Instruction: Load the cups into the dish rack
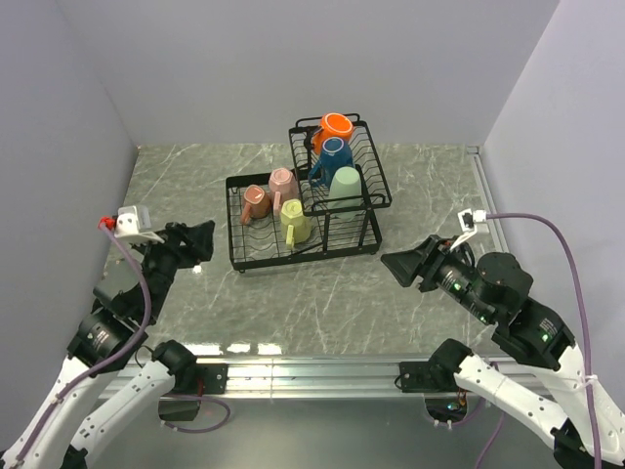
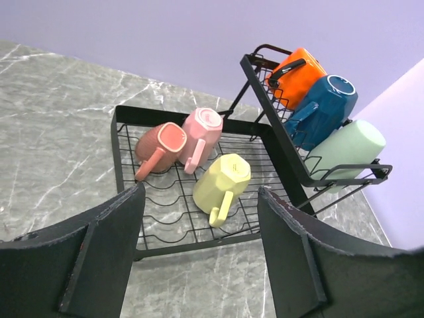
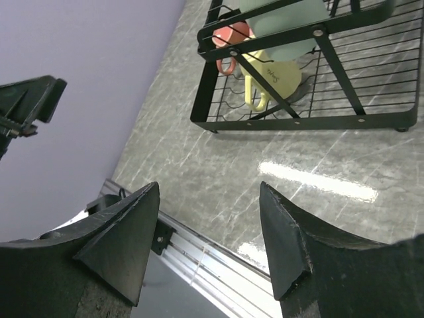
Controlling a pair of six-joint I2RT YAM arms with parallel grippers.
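Observation:
The black wire dish rack (image 1: 244, 262) stands mid-table. Its upper basket (image 1: 376, 191) holds the orange cup (image 1: 335, 127), the blue cup (image 1: 333, 156) and the pale green cup (image 1: 346, 188). Its lower tray holds two pink cups (image 1: 256, 203) (image 1: 284, 184) and the yellow cup (image 1: 294, 222), all lying tipped. The left wrist view shows the same cups: orange (image 2: 298, 73), blue (image 2: 328, 106), green (image 2: 348, 149), salmon (image 2: 162, 146), pink (image 2: 202, 129), yellow (image 2: 222, 182). My left gripper (image 1: 202, 246) is open and empty, left of the rack. My right gripper (image 1: 402, 266) is open and empty, right of it.
Pale lavender walls close in the marble table (image 1: 322, 303) on three sides. A metal rail (image 1: 312, 369) runs along the near edge by the arm bases. The right wrist view shows the rack's front corner (image 3: 212, 126) and the left gripper's tip (image 3: 30, 99).

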